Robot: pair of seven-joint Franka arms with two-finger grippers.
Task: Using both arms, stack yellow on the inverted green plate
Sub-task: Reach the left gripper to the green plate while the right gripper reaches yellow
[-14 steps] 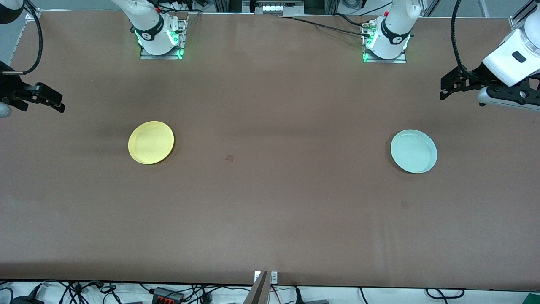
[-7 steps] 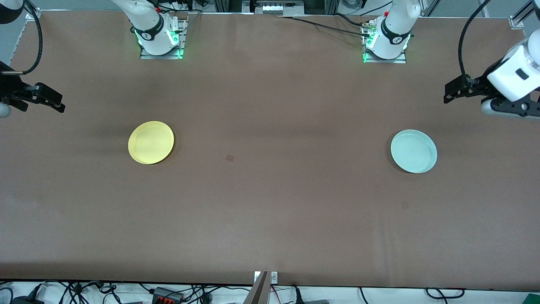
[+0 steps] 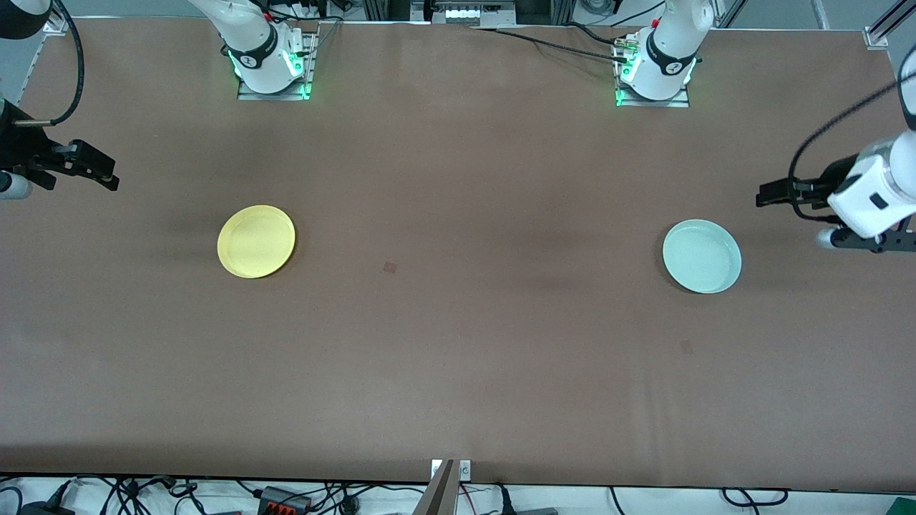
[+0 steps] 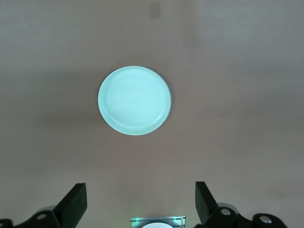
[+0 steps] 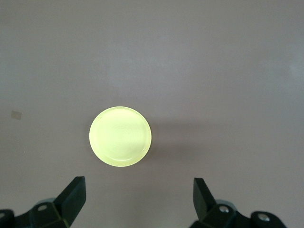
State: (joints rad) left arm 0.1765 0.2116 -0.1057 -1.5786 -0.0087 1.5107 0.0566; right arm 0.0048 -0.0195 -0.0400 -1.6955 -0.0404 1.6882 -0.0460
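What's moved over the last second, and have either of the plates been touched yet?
Only the arms moved. The left hand came down toward the green plate, over the table at the left arm's end, fingers open. The right hand shifted slightly toward the yellow plate, also open. Neither plate was touched; both lie rim up where they were, far apart.

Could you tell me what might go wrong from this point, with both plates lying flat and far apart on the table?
1. The green plate lies rim-up and flat on the table, so the open left claw, over the table near it, may struggle to catch its low rim for flipping.
2. The yellow plate is just as shallow; the open right claw could push it along instead of lifting it.
3. The plates sit toward different ends of the table, so a long carry risks a slip.
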